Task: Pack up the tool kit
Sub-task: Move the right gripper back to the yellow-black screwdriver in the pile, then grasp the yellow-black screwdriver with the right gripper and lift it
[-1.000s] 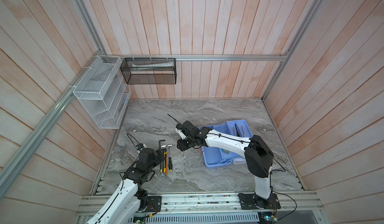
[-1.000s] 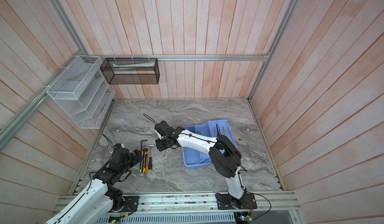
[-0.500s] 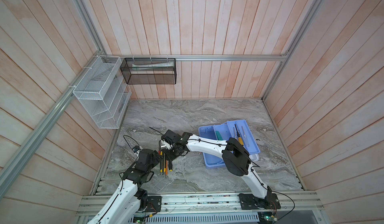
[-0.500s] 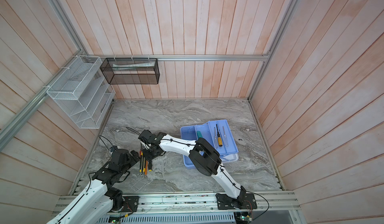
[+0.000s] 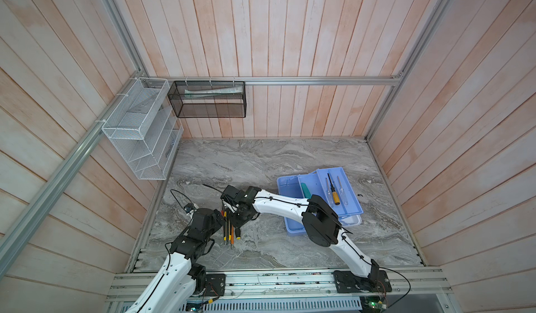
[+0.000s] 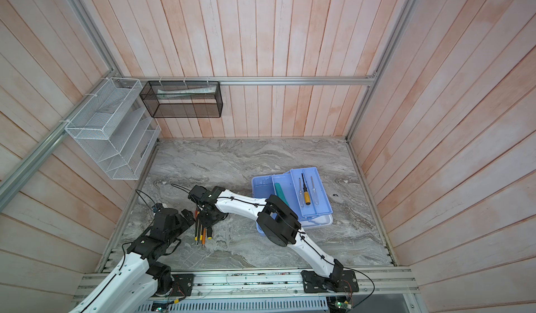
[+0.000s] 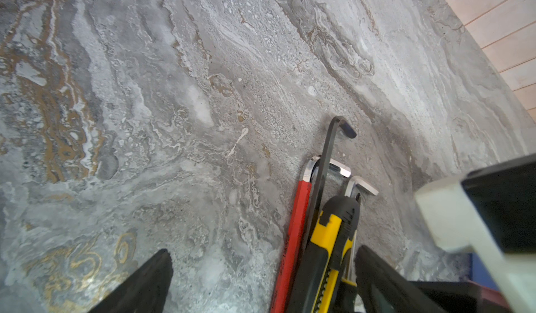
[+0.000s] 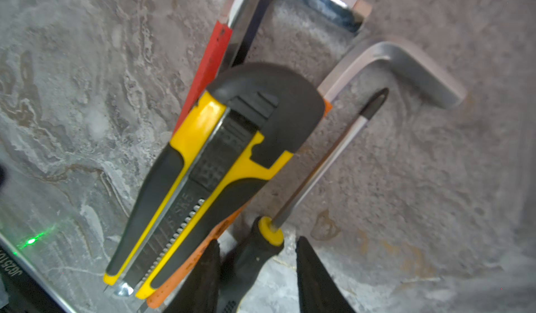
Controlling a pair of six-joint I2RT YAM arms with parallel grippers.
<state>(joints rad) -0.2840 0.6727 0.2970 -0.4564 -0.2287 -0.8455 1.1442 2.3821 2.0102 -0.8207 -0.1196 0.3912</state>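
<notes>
Right gripper (image 8: 258,240) has swung from the blue toolbox (image 5: 285,184), open at the table's (image 5: 261,163) right, to the tool pile (image 5: 229,230), jaws half-open straddling the black-handled screwdriver (image 8: 316,169) unclamped; left gripper (image 7: 264,252) wide open, empty, beside the utility knife (image 7: 327,239).

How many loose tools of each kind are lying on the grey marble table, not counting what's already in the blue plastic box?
L-shaped metal hex keys: 3 (red-sleeved, plain black, orange-sleeved silver)
Yellow-and-black utility knife: 1
Black-handled screwdriver with yellow collar: 1
Total: 5 visible
</notes>
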